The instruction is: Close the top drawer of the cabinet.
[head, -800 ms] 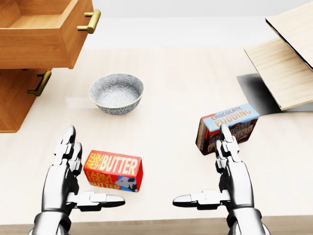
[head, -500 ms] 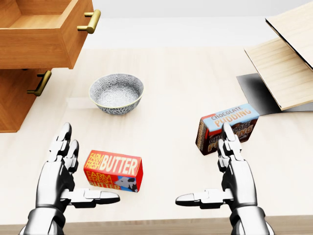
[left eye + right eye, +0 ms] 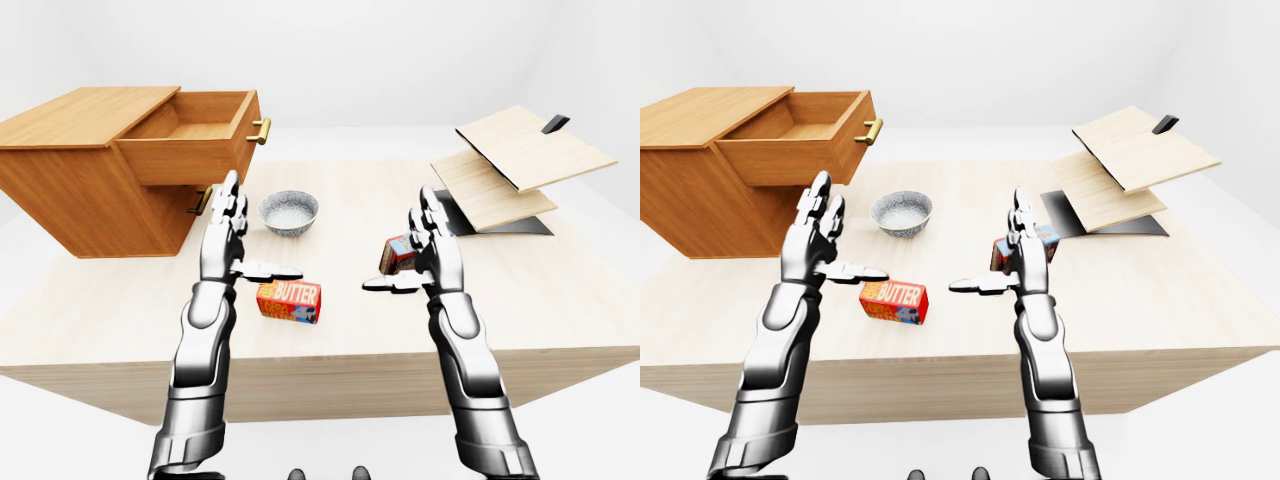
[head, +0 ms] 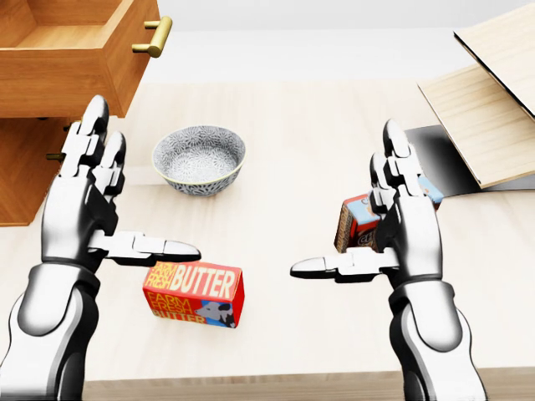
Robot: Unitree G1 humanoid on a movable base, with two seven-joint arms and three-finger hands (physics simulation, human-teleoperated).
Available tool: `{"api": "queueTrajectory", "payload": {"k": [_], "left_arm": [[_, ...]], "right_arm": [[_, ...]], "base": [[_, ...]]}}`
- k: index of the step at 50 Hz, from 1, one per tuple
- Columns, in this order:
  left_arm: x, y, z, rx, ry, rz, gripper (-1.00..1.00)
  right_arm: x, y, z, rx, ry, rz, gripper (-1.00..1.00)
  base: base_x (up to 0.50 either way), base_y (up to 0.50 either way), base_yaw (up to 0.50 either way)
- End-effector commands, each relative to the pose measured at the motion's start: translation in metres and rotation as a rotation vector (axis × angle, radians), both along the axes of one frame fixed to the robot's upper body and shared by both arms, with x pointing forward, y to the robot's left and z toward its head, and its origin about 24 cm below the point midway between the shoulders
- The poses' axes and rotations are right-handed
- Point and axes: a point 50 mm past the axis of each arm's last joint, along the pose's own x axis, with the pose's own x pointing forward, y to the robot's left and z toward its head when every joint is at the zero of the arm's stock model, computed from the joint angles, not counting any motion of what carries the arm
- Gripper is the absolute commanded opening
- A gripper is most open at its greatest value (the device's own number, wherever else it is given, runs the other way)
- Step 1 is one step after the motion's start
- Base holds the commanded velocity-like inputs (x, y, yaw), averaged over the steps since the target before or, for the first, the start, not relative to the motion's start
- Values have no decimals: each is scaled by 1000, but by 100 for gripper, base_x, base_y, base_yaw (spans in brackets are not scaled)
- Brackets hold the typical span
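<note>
Hovering spread and empty over the table (image 4: 301,109), the left hand (image 4: 84,200) and right hand (image 4: 401,225) are gripping nothing. The top drawer (image 3: 195,150) is jutting out at upper left. Reaching carelessly is risking knocking the bowl (image 4: 199,159) or butter box (image 4: 195,294).

Only one label we can read sits on the table.
We read "FARM FRESH BUTTER" in white and yellow on the red butter box (image 4: 194,293); lettering on the pudding box (image 4: 358,219) is hidden behind the right hand (image 4: 393,225).
</note>
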Motion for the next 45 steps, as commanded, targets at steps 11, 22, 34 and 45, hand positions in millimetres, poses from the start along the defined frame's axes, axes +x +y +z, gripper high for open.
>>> {"api": "queueTrajectory", "payload": {"k": [11, 22, 34, 45], "left_arm": [[-1, -8, 37, -13, -145, -9, 100], [-2, -10, 37, -11, -150, -19, 100], [0, -12, 36, -8, -141, -24, 100], [0, -12, 35, -6, -139, -25, 100]], "right_arm": [[7, 7, 29, 3, -106, 18, 100], [2, 3, 29, 4, -113, 28, 100], [5, 7, 27, -6, -100, 39, 100], [5, 5, 25, -24, -94, 29, 100]], "base": [[0, 0, 0], [31, -9, 0], [49, -9, 0], [20, 2, 0]]}}
